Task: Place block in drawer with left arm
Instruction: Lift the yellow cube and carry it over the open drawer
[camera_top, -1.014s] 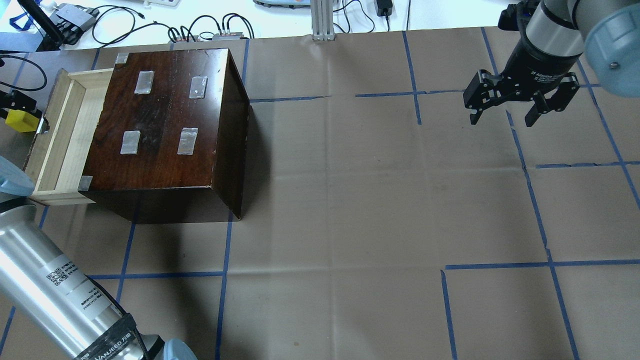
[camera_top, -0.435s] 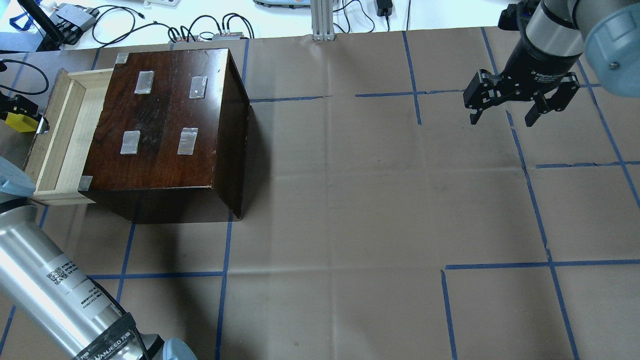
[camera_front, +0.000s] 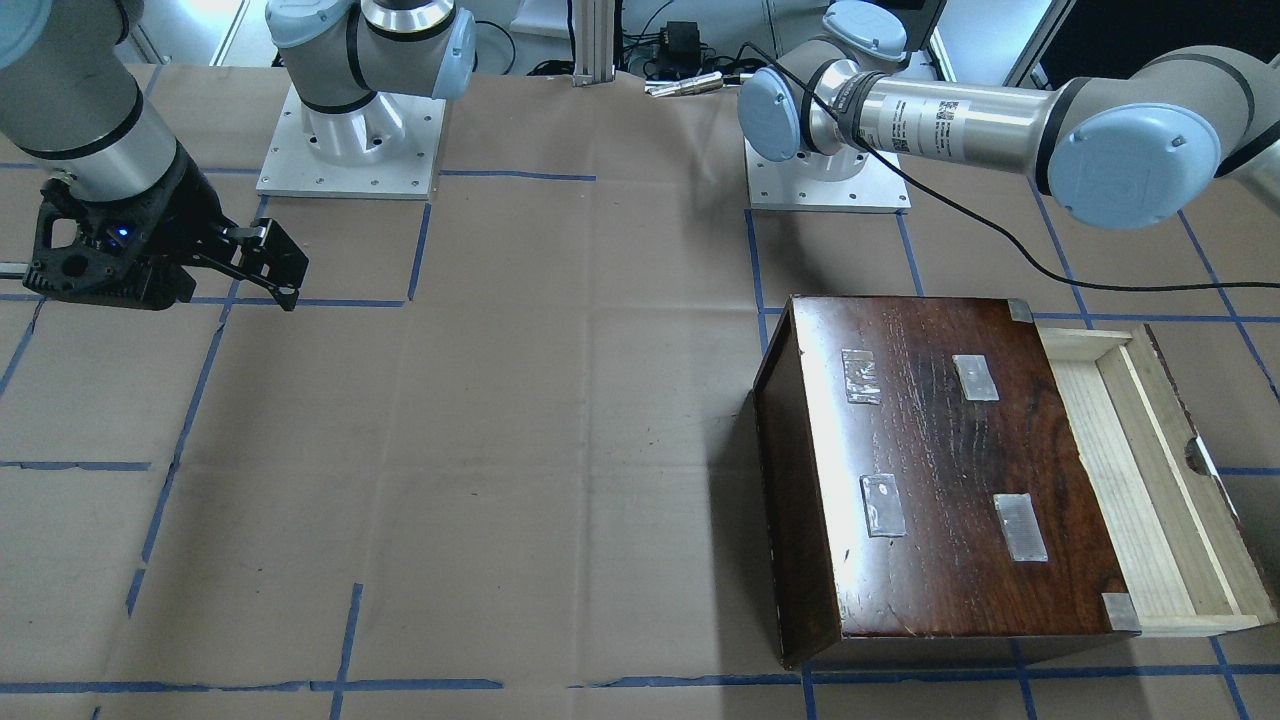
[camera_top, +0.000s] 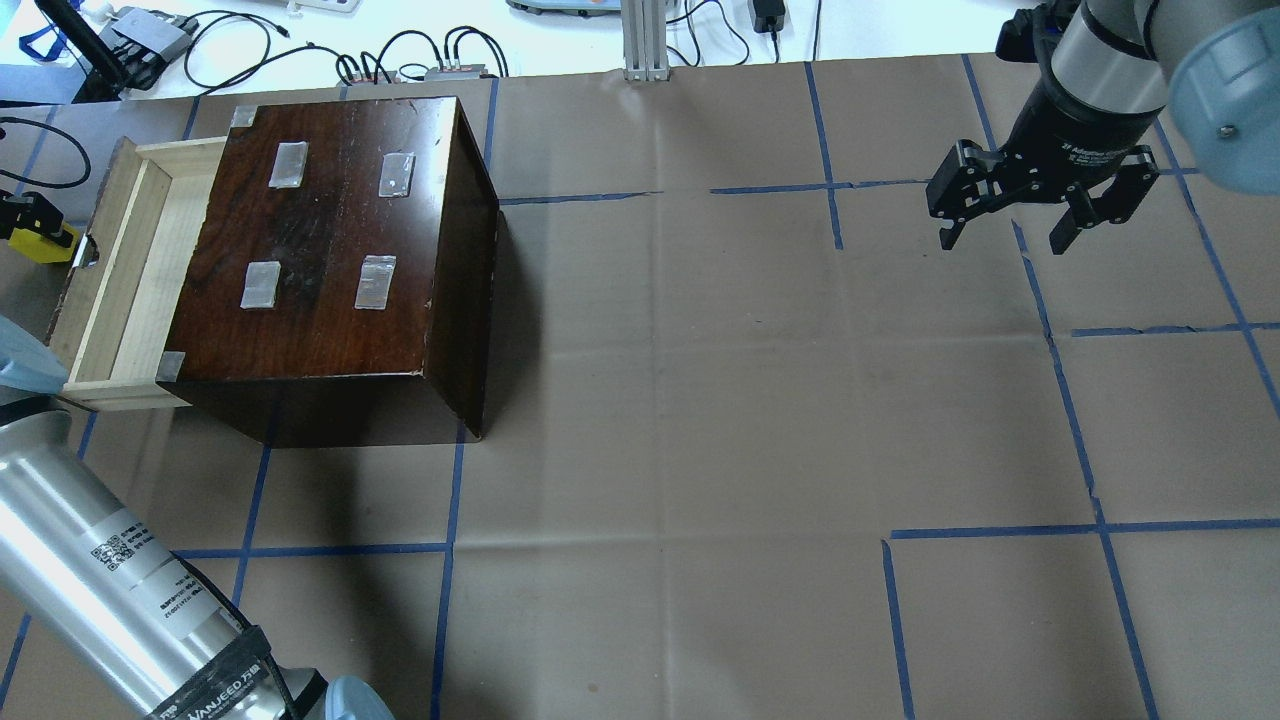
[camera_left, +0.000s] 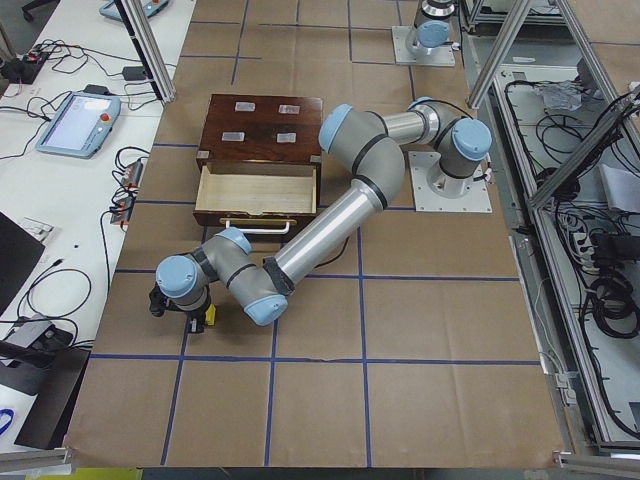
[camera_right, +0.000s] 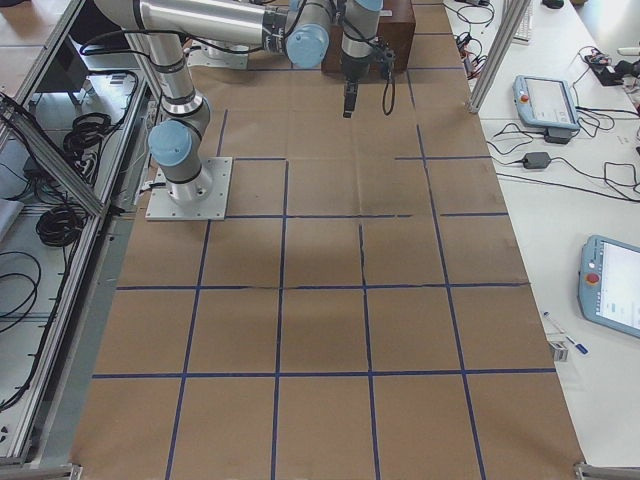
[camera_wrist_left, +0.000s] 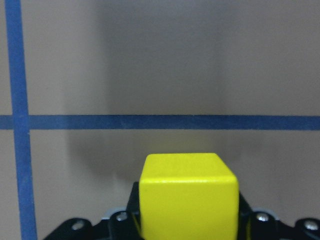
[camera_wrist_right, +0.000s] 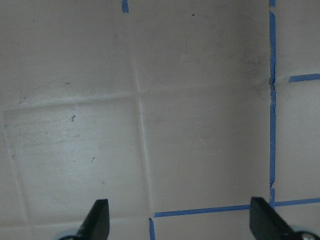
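The yellow block (camera_wrist_left: 187, 197) sits between the jaws of my left gripper (camera_top: 28, 225), which is shut on it. In the overhead view the block (camera_top: 45, 247) is at the far left edge, just outside the drawer's dark front. The drawer (camera_top: 120, 270) stands pulled out of the dark-brown box (camera_top: 340, 240) and shows empty. In the exterior left view the left gripper (camera_left: 178, 308) is low over the paper, in front of the drawer (camera_left: 257, 187). My right gripper (camera_top: 1005, 235) is open and empty at the far right.
Brown paper with blue tape lines covers the table (camera_top: 700, 400). The left arm's silver link (camera_top: 110, 590) lies across the near left corner. Cables and devices (camera_top: 400, 60) lie beyond the table's far edge. The drawer also shows in the front-facing view (camera_front: 1150, 480).
The left gripper with the block has shifted slightly at the left edge, and less of the block shows. The right arm has barely moved.
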